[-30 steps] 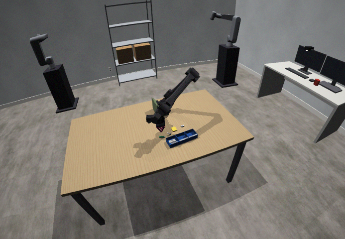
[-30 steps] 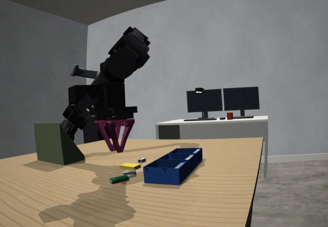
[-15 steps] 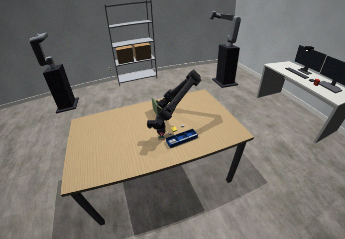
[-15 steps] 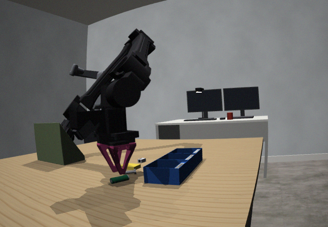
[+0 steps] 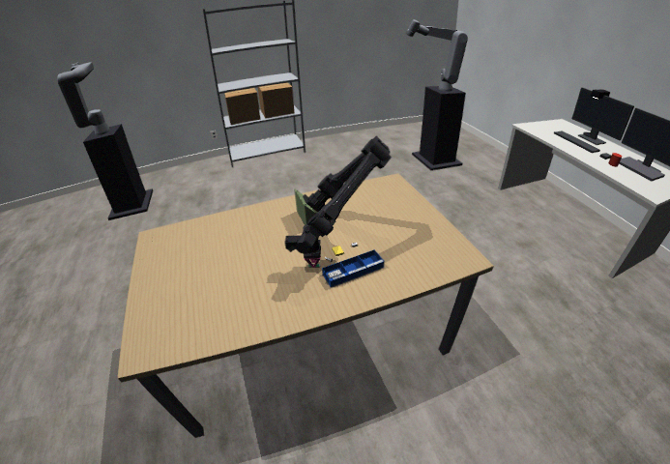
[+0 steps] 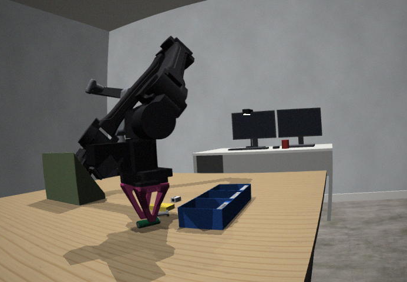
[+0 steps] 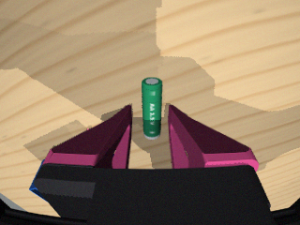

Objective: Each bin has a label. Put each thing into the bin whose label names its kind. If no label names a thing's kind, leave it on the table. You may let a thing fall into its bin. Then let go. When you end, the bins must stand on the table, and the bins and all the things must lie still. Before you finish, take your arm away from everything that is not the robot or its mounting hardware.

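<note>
My gripper (image 5: 311, 264) (image 6: 147, 219) (image 7: 150, 112), with magenta fingers, is open, low over the table. A green AA battery (image 6: 142, 222) (image 7: 152, 100) lies on the table between the fingertips, with a gap on each side in the wrist view. A small grey screw-like thing (image 5: 328, 258) (image 6: 164, 213) lies beside the bins. A flat yellow piece (image 5: 337, 249) (image 6: 167, 207) and a small silver-and-dark block (image 5: 354, 245) (image 6: 175, 199) lie behind it. The joined row of three blue bins (image 5: 357, 274) (image 6: 200, 220) stands upright; its white labels are too small to read.
A green wedge-shaped block (image 5: 304, 206) (image 6: 60, 177) stands on the wooden table (image 5: 192, 295) (image 6: 27, 245) behind the gripper, close to the arm. The bins stand between the small things and the table's front edge.
</note>
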`<act>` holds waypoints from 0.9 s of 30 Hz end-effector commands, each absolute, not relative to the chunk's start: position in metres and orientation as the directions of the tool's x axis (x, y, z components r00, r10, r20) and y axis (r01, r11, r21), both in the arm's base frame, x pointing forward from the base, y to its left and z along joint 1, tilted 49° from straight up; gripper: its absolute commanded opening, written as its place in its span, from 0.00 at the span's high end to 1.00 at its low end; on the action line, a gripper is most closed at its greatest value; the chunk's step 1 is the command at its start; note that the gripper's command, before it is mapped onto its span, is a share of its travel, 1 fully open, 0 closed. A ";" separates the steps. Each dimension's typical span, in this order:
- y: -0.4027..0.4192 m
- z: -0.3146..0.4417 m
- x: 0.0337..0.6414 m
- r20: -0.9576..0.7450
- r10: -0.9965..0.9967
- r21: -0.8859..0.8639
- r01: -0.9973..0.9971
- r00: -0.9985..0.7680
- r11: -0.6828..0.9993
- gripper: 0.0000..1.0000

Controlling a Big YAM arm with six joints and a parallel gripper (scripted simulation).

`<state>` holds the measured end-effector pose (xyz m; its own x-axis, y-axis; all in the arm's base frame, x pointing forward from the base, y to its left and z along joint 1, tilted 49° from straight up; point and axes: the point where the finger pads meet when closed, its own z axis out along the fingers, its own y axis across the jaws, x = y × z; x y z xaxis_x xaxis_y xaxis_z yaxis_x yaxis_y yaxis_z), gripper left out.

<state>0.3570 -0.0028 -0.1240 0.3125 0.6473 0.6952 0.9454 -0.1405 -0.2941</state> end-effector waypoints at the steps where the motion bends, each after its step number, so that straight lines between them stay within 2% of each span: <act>1: -0.002 -0.115 0.367 0.694 0.660 -0.257 0.956 0.286 -0.144 0.72; 27: -0.004 -0.133 0.359 0.694 0.647 -0.277 0.946 0.317 -0.166 0.72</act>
<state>0.3562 0.0068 -0.1276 0.3059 0.6496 0.6960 0.9479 -0.1400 -0.2860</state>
